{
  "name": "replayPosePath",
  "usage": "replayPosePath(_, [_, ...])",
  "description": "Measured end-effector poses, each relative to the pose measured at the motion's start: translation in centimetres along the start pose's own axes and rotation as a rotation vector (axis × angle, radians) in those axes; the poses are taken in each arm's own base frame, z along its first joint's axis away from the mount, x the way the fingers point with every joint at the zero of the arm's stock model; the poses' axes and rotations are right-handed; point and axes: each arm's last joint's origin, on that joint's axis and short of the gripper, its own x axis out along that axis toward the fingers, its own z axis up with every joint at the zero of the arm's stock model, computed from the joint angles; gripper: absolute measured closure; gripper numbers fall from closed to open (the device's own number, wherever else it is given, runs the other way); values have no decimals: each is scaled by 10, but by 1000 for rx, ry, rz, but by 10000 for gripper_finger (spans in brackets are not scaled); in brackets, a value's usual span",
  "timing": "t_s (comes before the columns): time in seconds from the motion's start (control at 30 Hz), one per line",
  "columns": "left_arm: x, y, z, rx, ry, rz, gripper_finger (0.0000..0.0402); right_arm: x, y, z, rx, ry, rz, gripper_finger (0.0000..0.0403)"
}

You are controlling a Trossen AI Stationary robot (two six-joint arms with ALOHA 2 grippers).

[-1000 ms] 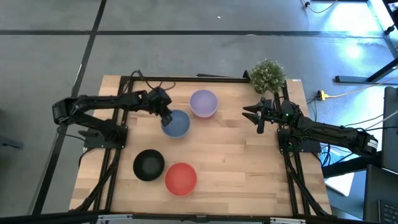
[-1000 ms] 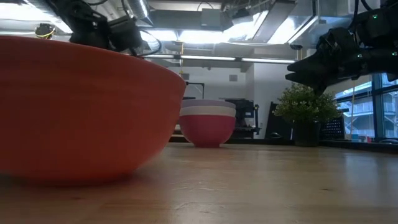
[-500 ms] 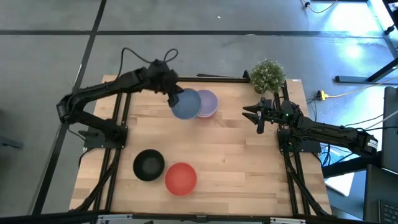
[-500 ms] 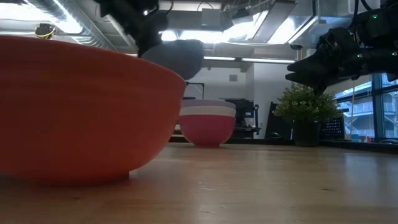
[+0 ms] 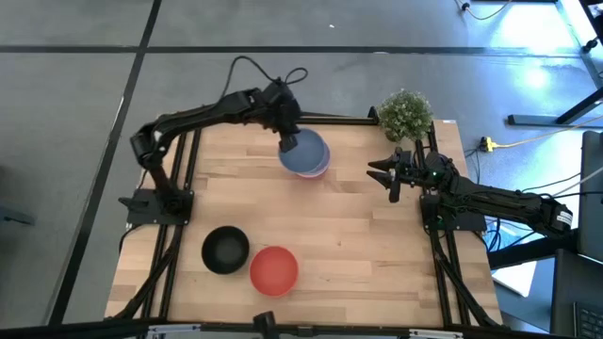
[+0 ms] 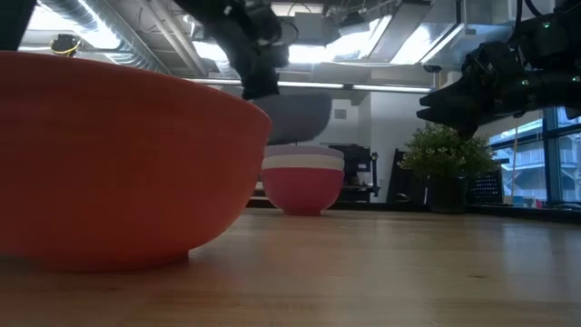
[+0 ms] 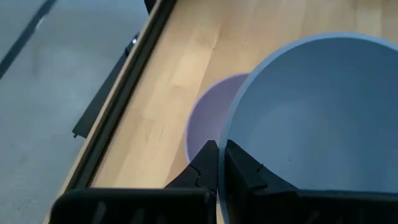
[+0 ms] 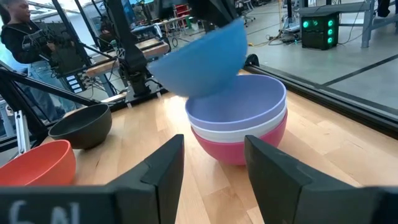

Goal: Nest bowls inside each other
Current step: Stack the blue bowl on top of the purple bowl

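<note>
My left gripper [image 5: 286, 139] carries the blue bowl [image 5: 303, 154] in the air over the stack of lavender [image 8: 249, 102], white [image 8: 239, 132] and crimson-pink [image 8: 245, 147] bowls near the table's far edge. The stack [image 6: 302, 179] rests by the pink bowl's base on the wood. The black bowl [image 5: 225, 250] and the red-orange bowl [image 5: 274, 269] sit side by side near the near edge. My right gripper [image 5: 379, 169] hovers open to the right of the stack, fingers pointing at it. My left gripper pinches the blue bowl's rim [image 7: 225, 144] on its left side, one finger inside the bowl and one outside. It comes from above and from the left. The bowl is lifted clear and tilted, hanging just above the lavender bowl [image 7: 208, 121].
A green potted plant [image 5: 406, 115] stands at the far right corner, behind my right gripper. Dark frame rails [image 5: 325, 119] run along the far edge and both sides. Bare wood [image 5: 358, 235] spreads across the middle and near right. A person [image 8: 18, 22] stands beyond the table.
My left gripper has carried the blue bowl up off the table and toward the right and far edge, from beside the stack until it hangs over the lavender bowl. The bowl has tipped in the hold. My right arm has kept still.
</note>
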Motion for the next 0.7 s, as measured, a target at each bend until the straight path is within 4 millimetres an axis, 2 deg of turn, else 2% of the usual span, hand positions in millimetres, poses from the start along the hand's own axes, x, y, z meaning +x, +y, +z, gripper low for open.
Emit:
replayPosePath(0.2, [26, 6, 3, 13, 39, -12, 399, 0, 0, 0, -1, -1, 0, 234])
replayPosePath(0.43, [38, 16, 6, 2, 50, -6, 399, 0, 0, 0, -1, 0, 1, 234])
replayPosePath(0.7, [51, 23, 1, -33, 76, -40, 399, 0, 0, 0, -1, -1, 1, 234])
